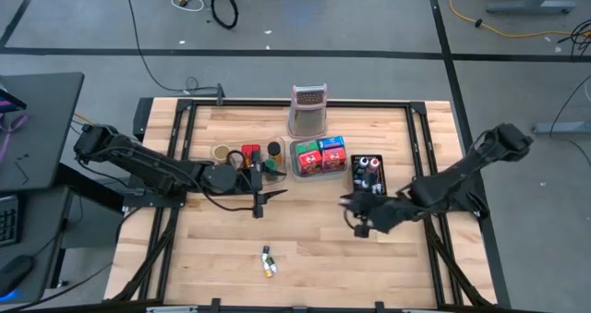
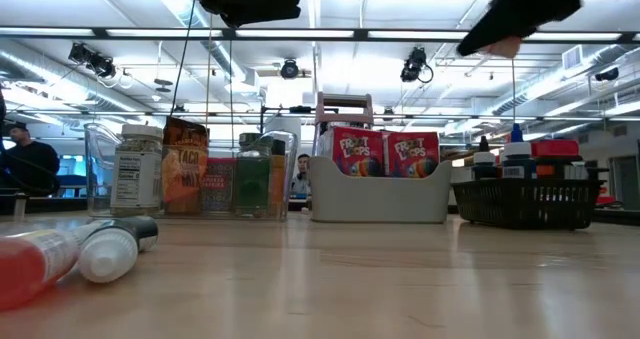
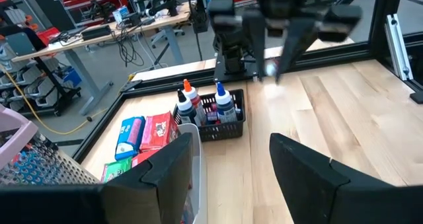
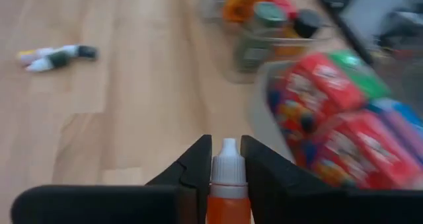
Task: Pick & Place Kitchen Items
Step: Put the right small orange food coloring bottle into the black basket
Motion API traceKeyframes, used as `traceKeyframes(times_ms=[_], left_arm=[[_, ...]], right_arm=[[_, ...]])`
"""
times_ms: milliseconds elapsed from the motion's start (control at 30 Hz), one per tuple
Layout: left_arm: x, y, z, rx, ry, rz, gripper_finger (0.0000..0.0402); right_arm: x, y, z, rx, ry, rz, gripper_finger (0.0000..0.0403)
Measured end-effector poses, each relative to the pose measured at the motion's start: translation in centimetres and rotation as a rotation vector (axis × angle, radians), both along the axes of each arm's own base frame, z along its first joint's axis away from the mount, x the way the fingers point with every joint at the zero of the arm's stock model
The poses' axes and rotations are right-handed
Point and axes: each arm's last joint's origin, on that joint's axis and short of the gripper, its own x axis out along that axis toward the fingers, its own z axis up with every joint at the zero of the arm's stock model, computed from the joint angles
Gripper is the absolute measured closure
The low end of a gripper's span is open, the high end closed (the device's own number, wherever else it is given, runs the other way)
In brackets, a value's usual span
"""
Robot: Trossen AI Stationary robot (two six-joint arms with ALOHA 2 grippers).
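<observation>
The right gripper (image 4: 228,166) hangs over the wood just in front of the black basket (image 1: 369,175), its jaws pinched tight on a small orange dropper bottle (image 4: 228,184) with a white tip, so I'd judge the carry step is under way. Its next move looks like a short reach to that basket, where other little bottles already stand, calling for an upright lowering into a free gap. The left gripper (image 1: 266,195) waits well left of the basket, jaws partly open and empty, while two small tubes (image 1: 268,261) lie farther out on the bare table.
</observation>
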Motion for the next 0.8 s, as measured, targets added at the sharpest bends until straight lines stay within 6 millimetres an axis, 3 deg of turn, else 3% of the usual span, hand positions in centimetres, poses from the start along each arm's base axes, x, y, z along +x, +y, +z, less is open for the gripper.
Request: traceKeyframes(times_ms=[167, 433, 633, 800], left_arm=[[0.0, 0.0, 0.0, 0.002, 0.001, 0.000, 0.0191], [0.0, 0.0, 0.0, -0.005, -0.001, 0.001, 0.0191], [0.0, 0.0, 0.0, -0.005, -0.001, 0.001, 0.0191], [0.0, 0.0, 0.0, -0.004, -0.001, 0.001, 0.0191]], right_arm=[[-2.5, -0.2, 0.3, -0.089, -0.048, -0.204, 0.0334], [-4.7, -1.9, -0.8, -0.107, -0.041, -0.460, 0.0313], [-5.9, -3.3, -3.5, -0.042, -0.032, -0.608, 0.0334], [-7.2, -4.4, -6.5, 0.033, -0.011, -0.714, 0.0321]])
